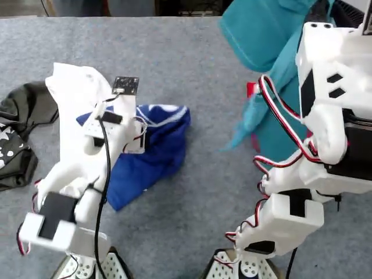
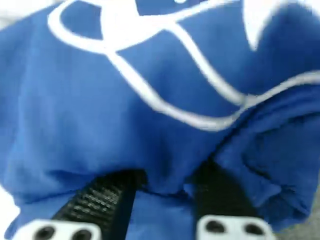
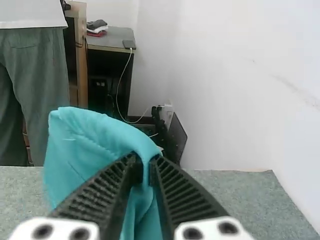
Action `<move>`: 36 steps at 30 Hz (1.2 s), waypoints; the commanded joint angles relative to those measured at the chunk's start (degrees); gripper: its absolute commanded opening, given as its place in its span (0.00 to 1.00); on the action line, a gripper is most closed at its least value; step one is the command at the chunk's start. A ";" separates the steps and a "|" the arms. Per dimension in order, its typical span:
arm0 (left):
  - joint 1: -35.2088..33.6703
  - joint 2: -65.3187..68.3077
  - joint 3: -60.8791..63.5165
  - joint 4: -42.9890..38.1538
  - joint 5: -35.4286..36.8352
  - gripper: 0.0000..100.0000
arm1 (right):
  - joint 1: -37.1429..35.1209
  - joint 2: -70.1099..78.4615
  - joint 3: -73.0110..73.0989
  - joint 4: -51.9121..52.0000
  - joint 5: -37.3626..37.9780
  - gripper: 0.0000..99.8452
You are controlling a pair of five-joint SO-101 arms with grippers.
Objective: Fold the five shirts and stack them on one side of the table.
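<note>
A blue shirt (image 1: 154, 145) with white print lies crumpled on the grey table (image 1: 186, 58), partly over a white shirt (image 1: 72, 93). My left gripper (image 2: 165, 187) is open and pressed down into the blue shirt (image 2: 150, 100), whose cloth bulges between the fingers and hides their tips. The left arm (image 1: 110, 125) stands over both shirts. My right gripper (image 3: 145, 165) is raised high and shut on a fold of a teal shirt (image 3: 85, 145). That teal shirt (image 1: 261, 35) hangs down beside the right arm (image 1: 331, 116). At the left edge a dark patterned shirt (image 1: 20, 128) lies bunched.
A bit of red cloth (image 1: 251, 89) peeks out behind the hanging teal shirt. Bare grey table stretches across the middle and the far side. Past the table's far edge, a person (image 3: 30, 75) stands beside a dark desk (image 3: 107, 50).
</note>
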 commanded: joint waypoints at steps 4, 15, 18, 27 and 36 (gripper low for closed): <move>-10.15 1.23 -9.54 2.37 -7.56 0.03 | 0.88 -2.33 -1.27 0.26 -0.53 0.01; -47.52 -7.21 -37.58 7.47 -8.35 0.03 | 0.53 -3.82 2.33 0.26 -0.62 0.01; -53.67 -6.15 -41.45 7.47 -8.53 0.03 | 0.44 -3.82 5.76 0.26 -0.62 0.01; -55.25 -0.62 -39.78 10.29 -7.82 0.18 | -1.14 -3.82 9.19 0.26 -0.70 0.01; -32.31 -5.19 -44.18 27.08 -0.97 0.27 | -1.14 -3.82 9.27 0.26 -1.58 0.01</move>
